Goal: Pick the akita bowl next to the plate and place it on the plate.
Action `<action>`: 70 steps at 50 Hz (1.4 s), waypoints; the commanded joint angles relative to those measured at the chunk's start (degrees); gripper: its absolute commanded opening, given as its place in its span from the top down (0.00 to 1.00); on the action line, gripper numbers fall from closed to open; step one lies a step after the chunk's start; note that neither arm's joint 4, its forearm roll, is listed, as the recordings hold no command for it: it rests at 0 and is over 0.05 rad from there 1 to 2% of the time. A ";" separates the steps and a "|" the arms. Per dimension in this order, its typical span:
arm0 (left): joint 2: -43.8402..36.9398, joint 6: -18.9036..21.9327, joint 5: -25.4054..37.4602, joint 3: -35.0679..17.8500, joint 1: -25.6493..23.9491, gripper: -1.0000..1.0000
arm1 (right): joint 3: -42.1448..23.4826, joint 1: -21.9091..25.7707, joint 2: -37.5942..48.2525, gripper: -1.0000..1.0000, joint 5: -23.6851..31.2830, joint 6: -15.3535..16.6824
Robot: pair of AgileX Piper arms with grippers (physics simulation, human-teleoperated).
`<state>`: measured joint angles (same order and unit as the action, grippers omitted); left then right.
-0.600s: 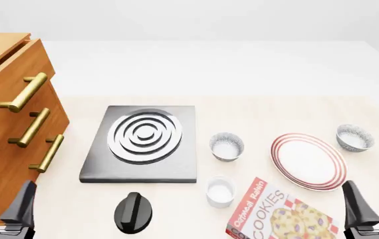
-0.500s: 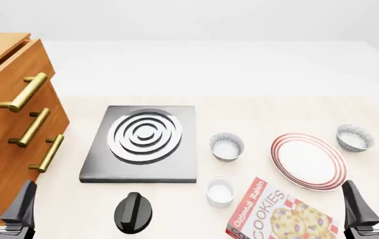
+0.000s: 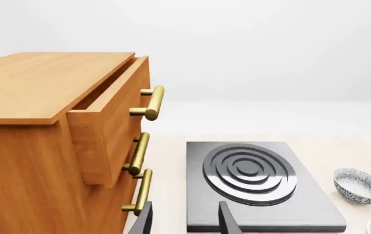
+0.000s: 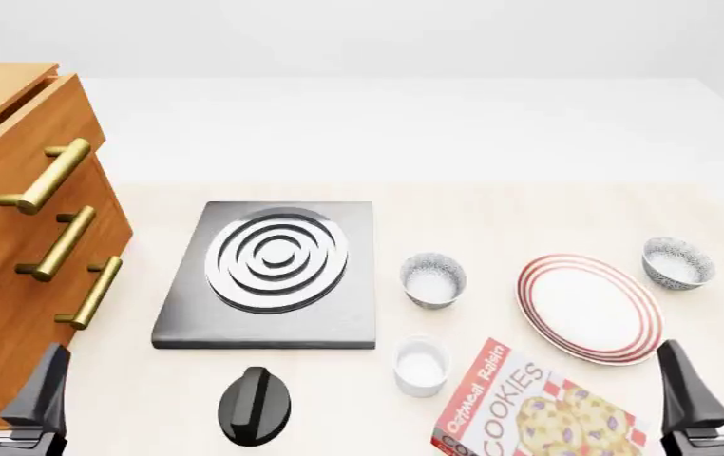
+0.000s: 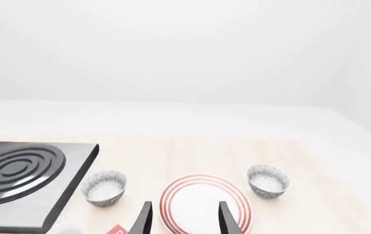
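Two speckled bowls flank the red-ringed plate [image 4: 588,307] on the pale table [image 4: 489,214]: the akita bowl [image 4: 676,262] sits just beside the plate's rim at about 2 o'clock from it, while its look-alike bowl [image 4: 433,279] stands farther off at 9 o'clock, beside the stove burner [image 4: 270,274]. The right gripper [image 4: 718,399], fingers spread and holding nothing, hangs near the table's front edge at roughly 5 o'clock from the plate; the left gripper [image 4: 5,391] is likewise parted and idle beside the wooden drawer cabinet [image 4: 20,237]. The small bowl looks rigid, light and glazed-slick, likely breakable, so a pinch across its rim wall, one finger inside, seems the surest hold.
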<state>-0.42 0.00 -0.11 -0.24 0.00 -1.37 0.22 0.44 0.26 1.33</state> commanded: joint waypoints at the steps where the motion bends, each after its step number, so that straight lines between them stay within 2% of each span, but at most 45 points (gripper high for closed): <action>1: -0.01 0.00 0.00 -0.01 0.00 0.00 | -1.13 -0.42 1.39 0.00 -0.66 0.19; 42: -0.01 0.00 0.00 -0.01 0.00 0.00 | -5.31 1.10 12.12 0.00 -9.83 2.08; 70: -0.01 0.00 0.00 -0.01 0.00 0.00 | -5.07 0.70 23.15 0.00 -19.92 3.64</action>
<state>-0.43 0.00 -0.11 -0.25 0.00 -6.28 1.07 19.80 -16.37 4.53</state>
